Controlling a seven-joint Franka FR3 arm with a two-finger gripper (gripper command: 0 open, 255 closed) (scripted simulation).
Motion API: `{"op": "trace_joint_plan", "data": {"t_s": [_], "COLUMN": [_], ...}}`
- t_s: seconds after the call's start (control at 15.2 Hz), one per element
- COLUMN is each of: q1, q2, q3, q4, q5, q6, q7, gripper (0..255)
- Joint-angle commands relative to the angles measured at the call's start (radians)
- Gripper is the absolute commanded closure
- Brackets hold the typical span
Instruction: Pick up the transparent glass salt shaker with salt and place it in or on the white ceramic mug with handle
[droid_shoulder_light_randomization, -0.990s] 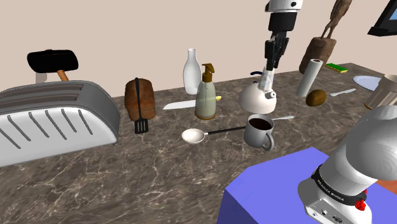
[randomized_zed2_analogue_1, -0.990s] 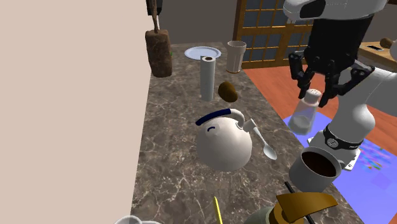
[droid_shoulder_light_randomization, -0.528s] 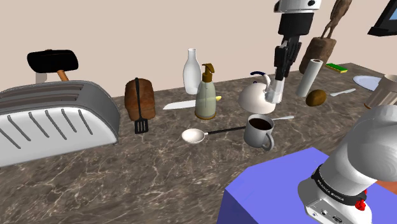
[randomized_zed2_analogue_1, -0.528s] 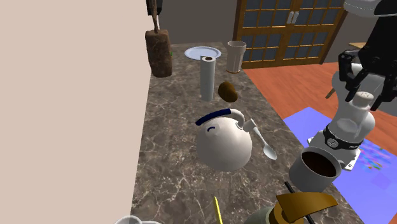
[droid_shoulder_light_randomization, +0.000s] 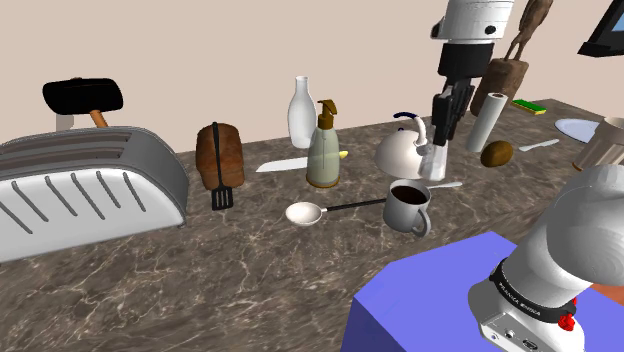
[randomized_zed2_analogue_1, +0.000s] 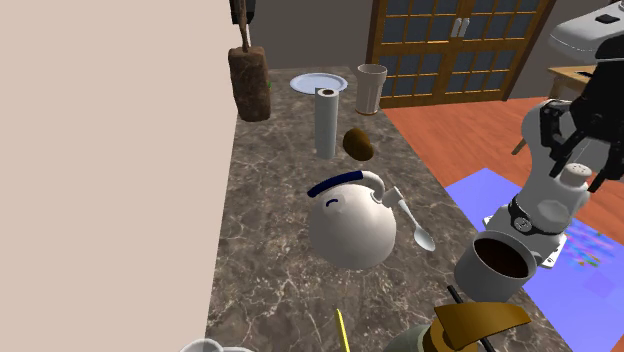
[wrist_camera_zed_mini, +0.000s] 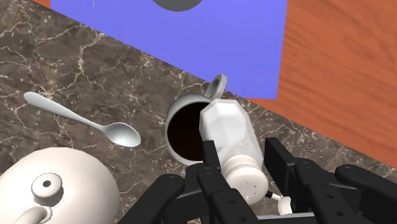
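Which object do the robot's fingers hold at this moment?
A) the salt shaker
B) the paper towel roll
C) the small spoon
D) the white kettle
A: in the wrist view the black fingers clasp the salt shaker at its capped end, lifted off the counter close to the mug with the dark filling.

In the shoulder view, the gripper (droid_shoulder_light_randomization: 443, 135) is carrying the salt shaker (droid_shoulder_light_randomization: 437, 160) down and slightly rightward from the upper middle-right, and it is nearing the mug (droid_shoulder_light_randomization: 408, 207). In the second exterior view, both are sliding from the middle right to the frame's right edge, then sinking a little.
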Motion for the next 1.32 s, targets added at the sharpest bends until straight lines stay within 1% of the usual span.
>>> {"op": "trace_joint_plan", "data": {"t_s": [0.0,0.79,1.25], "q1": [0.001,0.003,0.003], "q2": [-0.005,-0.013,-0.013], "q3": [0.003,0.011,0.011], "q4": [-0.032,-0.204,-0.204], "q5": [0.003,0.011,0.011], "q6": [0.028,0.191,0.191], "q7": [0.0,-0.012,-0.012], "gripper": [255,255,255]}}
